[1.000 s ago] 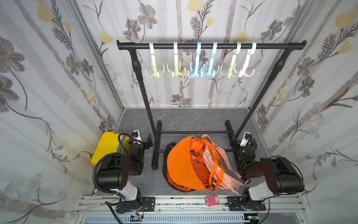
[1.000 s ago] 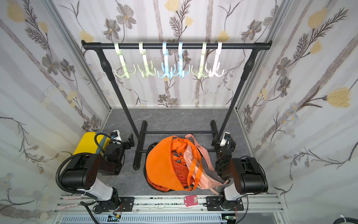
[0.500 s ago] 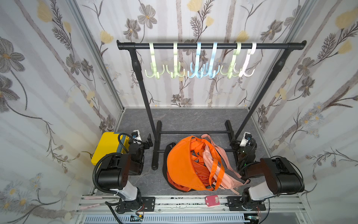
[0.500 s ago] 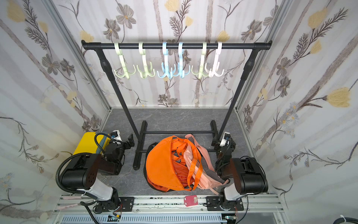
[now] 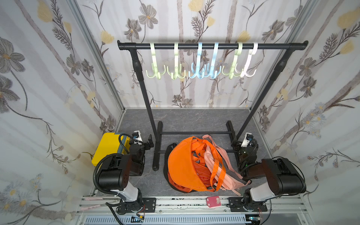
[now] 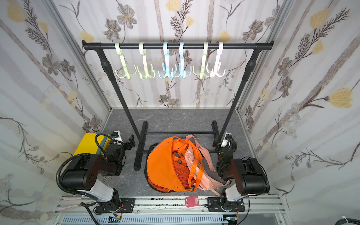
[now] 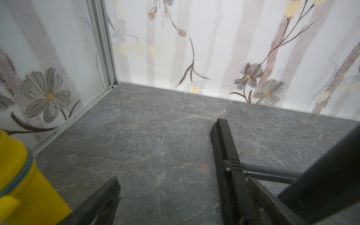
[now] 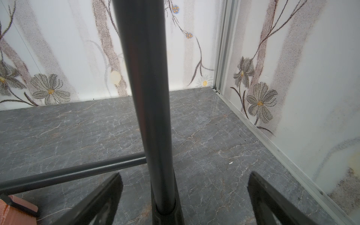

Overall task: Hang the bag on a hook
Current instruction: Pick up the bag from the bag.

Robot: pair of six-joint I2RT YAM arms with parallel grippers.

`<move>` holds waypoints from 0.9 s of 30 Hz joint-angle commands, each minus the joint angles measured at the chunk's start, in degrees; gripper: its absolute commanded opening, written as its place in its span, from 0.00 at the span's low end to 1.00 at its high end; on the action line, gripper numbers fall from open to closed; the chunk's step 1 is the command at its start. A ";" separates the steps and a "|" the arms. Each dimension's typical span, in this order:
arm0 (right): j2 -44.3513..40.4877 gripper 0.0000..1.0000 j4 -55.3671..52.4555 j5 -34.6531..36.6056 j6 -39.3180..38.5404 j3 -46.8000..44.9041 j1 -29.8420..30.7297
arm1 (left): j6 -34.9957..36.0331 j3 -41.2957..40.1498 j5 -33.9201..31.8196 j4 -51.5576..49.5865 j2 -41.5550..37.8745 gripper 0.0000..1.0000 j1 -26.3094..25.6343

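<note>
Moved: nothing since a second ago; the arms and the bag sit just as before.
Bag: orange backpack lies on the floor near the middle of the front edge, between the two arms. It is on no hook. Pink cloth and straps spill off its right side.
Floor: grey stone-look floor.
Room: flowery wallpaper covers three sides.
Rack: black clothes rack stands across the floor. Six hooks, green, blue and white, hang on its top bar.
Left claw: left gripper is spread wide and holds nothing, beside a yellow box at the left edge.
Right claw: right gripper is spread wide and holds nothing, by the rack's right post.
Front: metal rail carries a small pink tag.
</note>
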 commanded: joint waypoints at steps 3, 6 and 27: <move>-0.17 0.99 1.86 -0.38 0.26 -0.10 0.02 | 0.27 0.15 0.24 1.71 -0.03 1.00 0.05; -0.17 1.00 1.85 -0.43 0.16 -0.07 0.01 | 0.21 0.30 0.34 1.60 -0.09 1.00 0.14; -30.32 0.99 -56.14 -14.64 24.88 23.36 8.43 | -30.72 18.10 -6.82 -59.94 -34.98 1.00 1.66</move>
